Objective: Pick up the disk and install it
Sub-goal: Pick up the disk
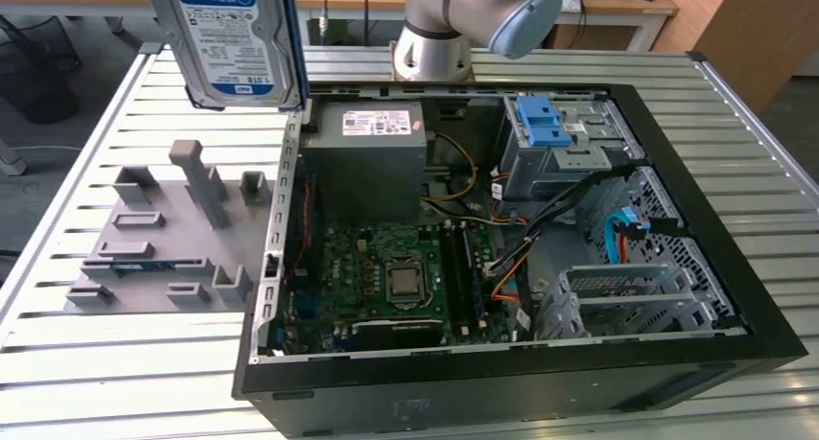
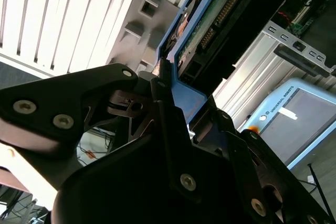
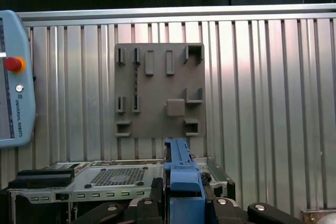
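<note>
The disk [image 1: 237, 47], a silver hard drive with a white-and-blue label and a blue rail frame, hangs upright high above the table at the exterior view's left. It is over the table beside the computer case [image 1: 275, 267]. In the second wrist view my gripper [image 2: 169, 80] is shut on the disk's blue rail, and the disk's [image 2: 220, 9] green circuit board and connector face the camera. The first wrist view shows the blue rail [image 3: 181, 174] clamped between the black fingers [image 3: 152, 203].
A grey fixture plate [image 1: 153, 239] with upright pegs lies beside the case. Inside the case are a grey power supply [image 1: 371, 162], the motherboard [image 1: 397, 277] and a drive cage with a light-blue latch [image 1: 550, 128]. The arm's base [image 1: 442, 37] stands behind. A teach pendant [image 3: 13, 77] lies on the slatted table.
</note>
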Available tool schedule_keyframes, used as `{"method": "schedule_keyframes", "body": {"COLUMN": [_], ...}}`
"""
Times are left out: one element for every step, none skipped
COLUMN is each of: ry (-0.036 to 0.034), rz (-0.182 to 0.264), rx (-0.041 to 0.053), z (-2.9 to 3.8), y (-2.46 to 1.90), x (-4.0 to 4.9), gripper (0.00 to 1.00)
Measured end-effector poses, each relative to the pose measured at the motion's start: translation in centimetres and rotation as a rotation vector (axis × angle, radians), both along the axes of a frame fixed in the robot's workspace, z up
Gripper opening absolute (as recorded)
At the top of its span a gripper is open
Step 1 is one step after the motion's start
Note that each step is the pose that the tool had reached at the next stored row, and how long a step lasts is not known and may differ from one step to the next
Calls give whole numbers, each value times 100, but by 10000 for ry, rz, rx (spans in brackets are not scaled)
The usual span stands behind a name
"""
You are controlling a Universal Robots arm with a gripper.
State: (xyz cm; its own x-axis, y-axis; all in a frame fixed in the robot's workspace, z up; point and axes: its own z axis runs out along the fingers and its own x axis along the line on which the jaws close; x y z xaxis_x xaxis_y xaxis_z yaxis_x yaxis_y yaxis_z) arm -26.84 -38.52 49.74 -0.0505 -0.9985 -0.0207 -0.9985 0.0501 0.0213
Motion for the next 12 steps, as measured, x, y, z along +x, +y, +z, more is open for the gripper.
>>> {"method": "schedule_keyframes", "body": {"ry": [0, 0, 0, 0, -1, 0, 0, -1, 0, 0, -1, -1], "rz": [0, 0, 0, 0, 1, 1, 1, 0, 0, 0, 1, 0], "rx": [0, 0, 0, 1, 1, 0, 0, 1, 0, 0, 1, 1], "z": [0, 0, -1, -1, -1, -1, -1, -2, -1, -2, -3, -4], "y": [-3, -7, -10, -14, -17, -21, -27, -32, -36, -42, -48, -56], "x": [11, 22, 32, 44, 57, 68, 77, 86, 97, 105, 112, 118], "gripper": [37, 37, 37, 37, 37, 37, 37, 37, 37, 37, 37, 37]}}
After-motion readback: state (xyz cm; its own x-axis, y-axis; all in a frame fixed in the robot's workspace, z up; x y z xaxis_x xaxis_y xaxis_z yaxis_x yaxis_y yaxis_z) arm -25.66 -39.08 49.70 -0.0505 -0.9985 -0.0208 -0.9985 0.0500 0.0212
